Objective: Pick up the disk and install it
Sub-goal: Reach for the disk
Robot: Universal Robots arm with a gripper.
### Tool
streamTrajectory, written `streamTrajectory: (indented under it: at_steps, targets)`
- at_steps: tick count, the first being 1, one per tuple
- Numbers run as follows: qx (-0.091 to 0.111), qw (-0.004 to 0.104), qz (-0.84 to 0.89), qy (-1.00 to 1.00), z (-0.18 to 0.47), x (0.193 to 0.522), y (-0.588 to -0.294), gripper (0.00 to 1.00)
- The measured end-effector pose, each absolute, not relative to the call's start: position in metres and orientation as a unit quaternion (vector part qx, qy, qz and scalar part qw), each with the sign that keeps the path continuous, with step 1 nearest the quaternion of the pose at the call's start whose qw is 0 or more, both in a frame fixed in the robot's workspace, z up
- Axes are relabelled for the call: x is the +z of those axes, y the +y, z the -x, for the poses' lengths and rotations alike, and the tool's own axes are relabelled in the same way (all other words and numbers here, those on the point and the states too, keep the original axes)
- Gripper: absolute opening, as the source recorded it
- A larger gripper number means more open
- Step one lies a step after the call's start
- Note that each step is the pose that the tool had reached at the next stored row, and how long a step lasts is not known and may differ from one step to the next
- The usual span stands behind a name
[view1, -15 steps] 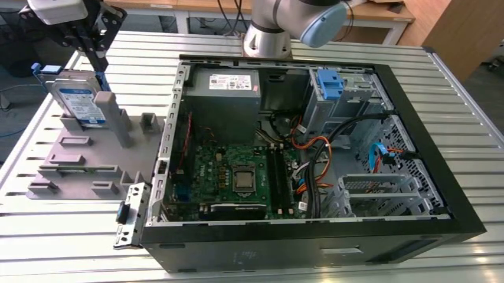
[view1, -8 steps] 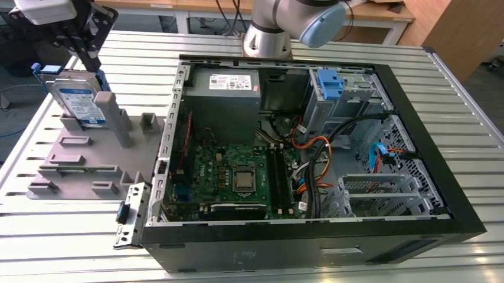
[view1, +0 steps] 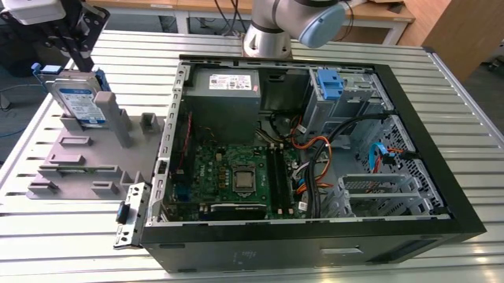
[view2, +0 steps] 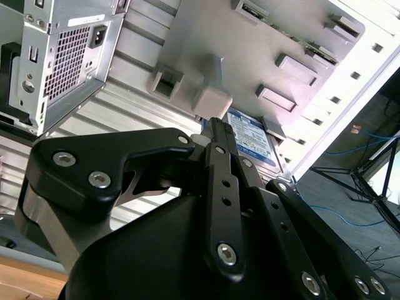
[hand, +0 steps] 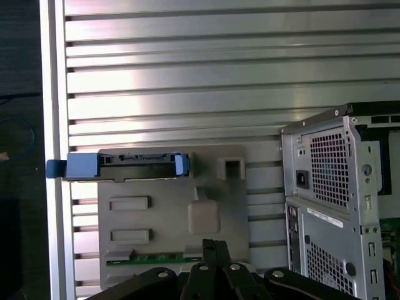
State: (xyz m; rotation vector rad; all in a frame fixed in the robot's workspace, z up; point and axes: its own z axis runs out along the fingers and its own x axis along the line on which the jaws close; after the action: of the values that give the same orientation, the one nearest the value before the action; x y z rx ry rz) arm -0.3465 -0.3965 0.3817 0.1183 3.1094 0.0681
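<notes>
Gripper (view1: pixel 85 63) hangs outside the computer case (view1: pixel 275 256), off its wall on the exterior view's left, up by the end where the power supply (view1: pixel 228 82) sits. In both wrist views the fingers (hand: pixel 209 250) look pressed together with nothing between them, so it's carrying nothing.

Disk (view1: pixel 81 100) is also outside the case on that same side. It stands on edge in a slot of the grey fixture (view1: pixel 79 159), which lies on the slatted table (view1: pixel 141 53) just beside the case wall. Blue carrier is around it and the label faces the exterior camera.

Gripper to disk: fingertips are just above the disk's top edge in the exterior view. Can't tell if they touch it. First wrist view looks down on that top edge (hand: pixel 125 165), and there it sits off to one side of the fingertips, not between them.

Progress, my read: nothing done yet. Disk isn't grasped and isn't lifted, so the pick and the install are both open.

Inside the case, toward the exterior view's right, a blue bracket (view1: pixel 329 82) sits at the far bays and a bare metal cage (view1: pixel 378 188) nearer the front. No drive is visible in either.
</notes>
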Motion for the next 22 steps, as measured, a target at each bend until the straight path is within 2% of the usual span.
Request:
streamTrajectory:
  at_steps: [22]
  targets:
    - [0.022,0.015,-0.038,0.999,0.367,0.380,-0.396,0.11]
